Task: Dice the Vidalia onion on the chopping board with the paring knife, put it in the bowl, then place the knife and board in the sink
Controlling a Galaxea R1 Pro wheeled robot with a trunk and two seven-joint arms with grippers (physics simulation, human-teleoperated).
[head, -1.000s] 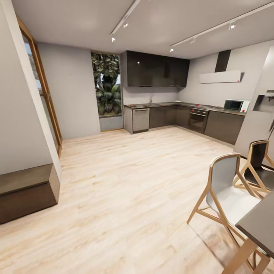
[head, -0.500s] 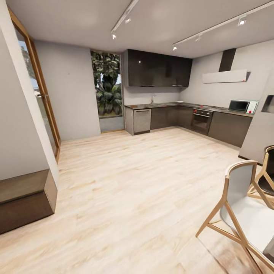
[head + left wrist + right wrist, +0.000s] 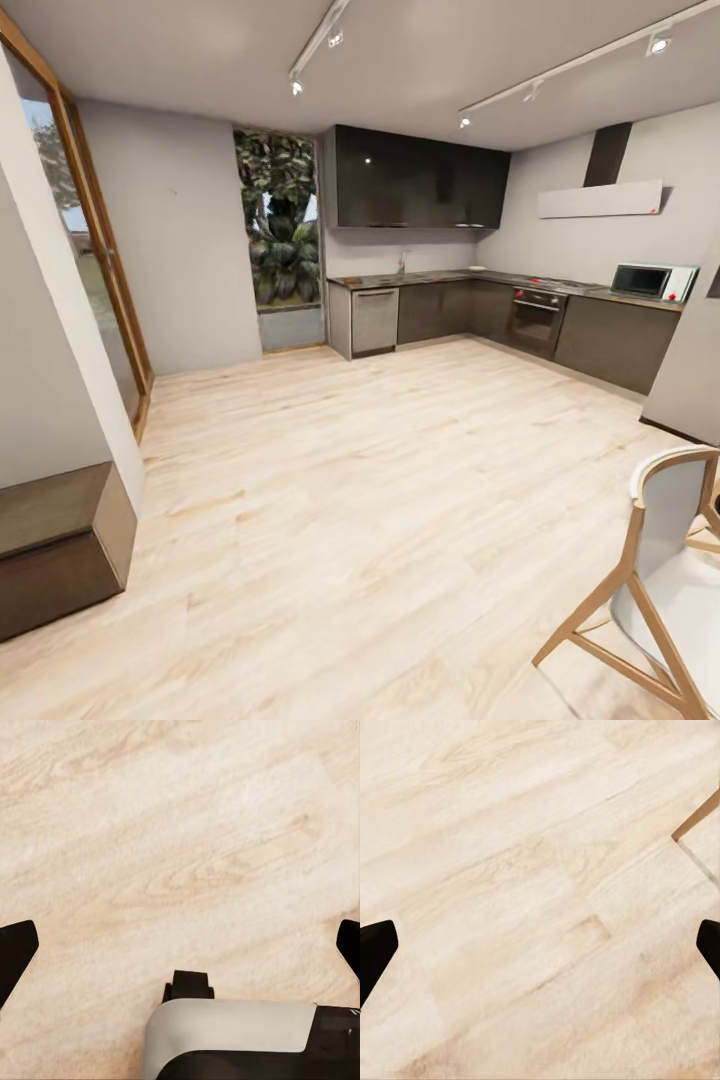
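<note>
The robot is facing the wooden floor (image 3: 380, 520), with the kitchen tabletop (image 3: 450, 277) lying far off at one o'clock. The tap (image 3: 402, 262) is marking the sink; the onion is too distant to spot. It will probably be light, firm and slippery, best pinched across its middle. The left tool (image 3: 180, 945) and right tool (image 3: 540, 945) are hanging wide open, empty.
</note>
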